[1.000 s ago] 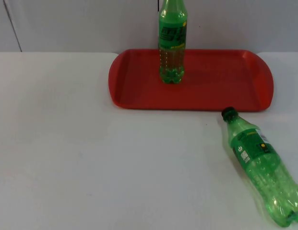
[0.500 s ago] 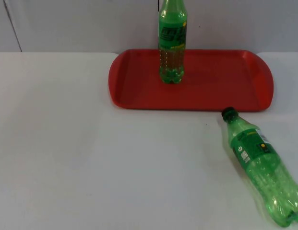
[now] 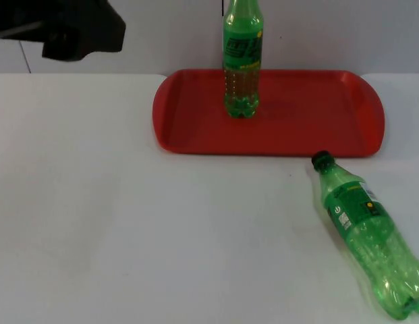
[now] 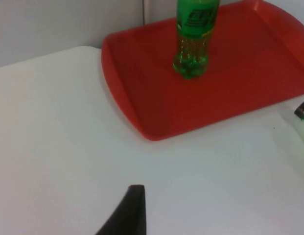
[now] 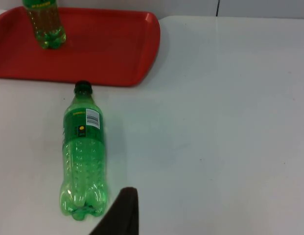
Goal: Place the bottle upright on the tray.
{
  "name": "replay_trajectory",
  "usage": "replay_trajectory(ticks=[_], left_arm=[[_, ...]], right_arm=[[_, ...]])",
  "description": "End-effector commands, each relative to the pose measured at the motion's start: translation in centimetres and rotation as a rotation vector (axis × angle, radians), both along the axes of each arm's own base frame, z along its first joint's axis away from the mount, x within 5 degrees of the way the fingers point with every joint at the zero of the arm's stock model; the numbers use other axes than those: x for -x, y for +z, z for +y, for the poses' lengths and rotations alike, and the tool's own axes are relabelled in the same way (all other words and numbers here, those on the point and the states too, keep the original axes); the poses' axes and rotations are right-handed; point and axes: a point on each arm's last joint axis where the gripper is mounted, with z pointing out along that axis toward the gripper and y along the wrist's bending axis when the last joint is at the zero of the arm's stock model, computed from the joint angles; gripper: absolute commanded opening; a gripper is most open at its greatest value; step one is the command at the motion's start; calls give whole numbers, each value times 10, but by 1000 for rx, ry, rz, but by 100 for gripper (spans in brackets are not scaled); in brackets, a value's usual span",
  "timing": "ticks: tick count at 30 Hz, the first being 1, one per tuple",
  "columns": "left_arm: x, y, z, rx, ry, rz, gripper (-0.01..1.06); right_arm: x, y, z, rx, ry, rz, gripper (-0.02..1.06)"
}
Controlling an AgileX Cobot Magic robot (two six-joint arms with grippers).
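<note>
Your table (image 3: 128,236) carried a red tray (image 3: 310,128) at its far side, with one green bottle (image 3: 241,61) standing upright on the tray's left part. A second bottle (image 3: 368,236) lay on its side near right, cap toward the tray, just off its rim. Your left arm (image 3: 61,27) hung at far left; I couldn't tell how either gripper's fingers stood.

Two green bottles (image 3: 242,61) (image 3: 368,233); one red tray (image 3: 310,121).
</note>
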Motion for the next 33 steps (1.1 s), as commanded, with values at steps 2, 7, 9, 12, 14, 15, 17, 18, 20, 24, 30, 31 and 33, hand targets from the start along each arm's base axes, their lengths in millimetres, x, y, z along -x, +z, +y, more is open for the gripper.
replay_trajectory(ticks=[2,7,9,12,14,15,17,18,20,24,30,31,33], left_arm=[[12,1,6,2,-22,-34,105],[29,-1,16,6,-22,-53,105],[37,-3,21,2,-22,-59,105],[50,-8,29,11,-24,-73,105],[59,-11,34,20,-23,-84,105],[67,-14,40,25,-20,-93,105],[73,-15,44,32,-18,-105,105],[79,-14,47,41,-16,-122,105],[91,-11,55,60,-4,-141,105],[111,-3,69,98,11,-203,105],[139,-3,90,117,50,-223,105],[145,-4,94,121,57,-228,105],[150,-5,97,121,63,-227,105]], right_arm=[[0,-2,0,-4,-4,0,105],[0,-2,0,-4,-4,0,105],[0,-2,0,-4,-4,0,105],[0,-2,0,-4,-4,0,105],[0,-2,0,-4,-4,0,105],[0,-2,0,-4,-4,0,105],[0,-2,0,-4,-4,0,105],[0,-2,0,-4,-4,0,105],[0,-2,0,-4,-4,0,105],[0,-2,0,-4,-4,0,105],[0,-2,0,-4,-4,0,105],[0,-2,0,-4,-4,0,105],[0,-2,0,-4,-4,0,105]])
